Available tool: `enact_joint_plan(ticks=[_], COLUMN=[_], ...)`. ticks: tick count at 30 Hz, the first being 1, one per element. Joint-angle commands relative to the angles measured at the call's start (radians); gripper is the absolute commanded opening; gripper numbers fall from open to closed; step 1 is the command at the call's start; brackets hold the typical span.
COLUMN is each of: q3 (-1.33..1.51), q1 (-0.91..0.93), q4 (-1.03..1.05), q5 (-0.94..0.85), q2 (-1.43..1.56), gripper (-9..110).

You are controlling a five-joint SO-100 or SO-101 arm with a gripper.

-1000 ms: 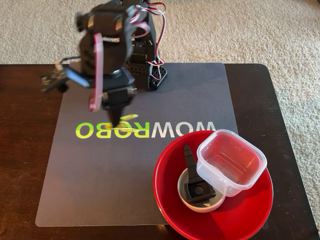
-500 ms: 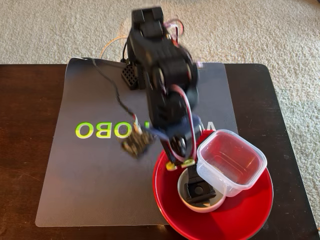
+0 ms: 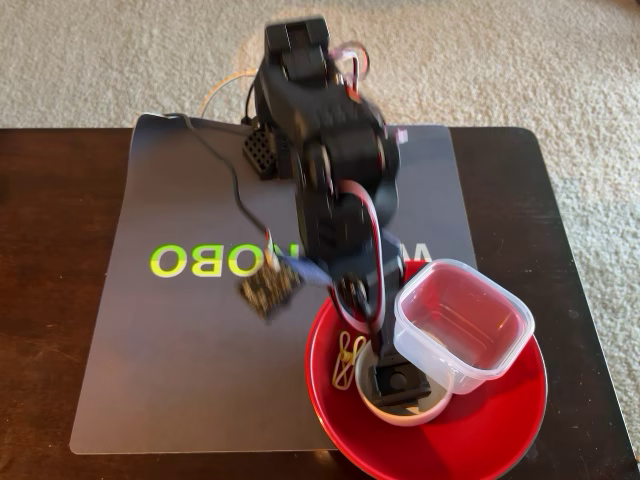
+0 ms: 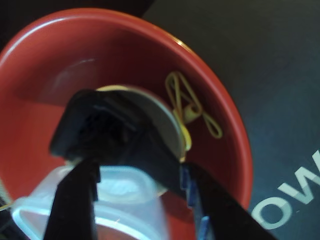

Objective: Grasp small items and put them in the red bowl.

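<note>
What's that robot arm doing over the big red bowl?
The black robot arm is reaching over the red bowl, putting small things into it. Its gripper hangs open just above the bowl with nothing in it. Yellow paper clips lie inside the bowl near its rim. Also in the bowl are a small white bowl with a black plastic piece in it, and a clear plastic tub.

Red bowl (image 3: 480, 430) at mat's (image 3: 180, 380) front-right corner. Inside: paper clips (image 3: 346, 360) left, small bowl (image 3: 385, 402) with bracket (image 3: 398, 382) centre, tub (image 3: 462, 322) right-rear.
</note>
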Motion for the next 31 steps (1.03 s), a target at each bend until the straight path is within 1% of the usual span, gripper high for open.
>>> enact_joint_plan(ticks=[1,4,8,11,13,15,19,21,26,29,31], q3=[0.337,0.673,1.02,1.212,1.284,1.322,1.284,1.275,1.264,1.229,1.183], q1=[0.091,0.167,0.356,0.522,0.591,0.624,0.603,0.552,0.459,0.419,0.411], q4=[0.014,-0.011,-0.049,-0.135,-0.215,-0.304,-0.374,-0.388,-0.405,-0.42,-0.423], q5=[-0.084,-0.069,0.002,0.071,0.1,0.109,0.075,0.061,0.025,0.023,0.021], q2=[0.4,0.672,0.92,0.986,0.94,0.862,0.735,0.756,0.916,0.911,0.85], gripper=[21,21,21,21,21,20,19,19,17,17,17])
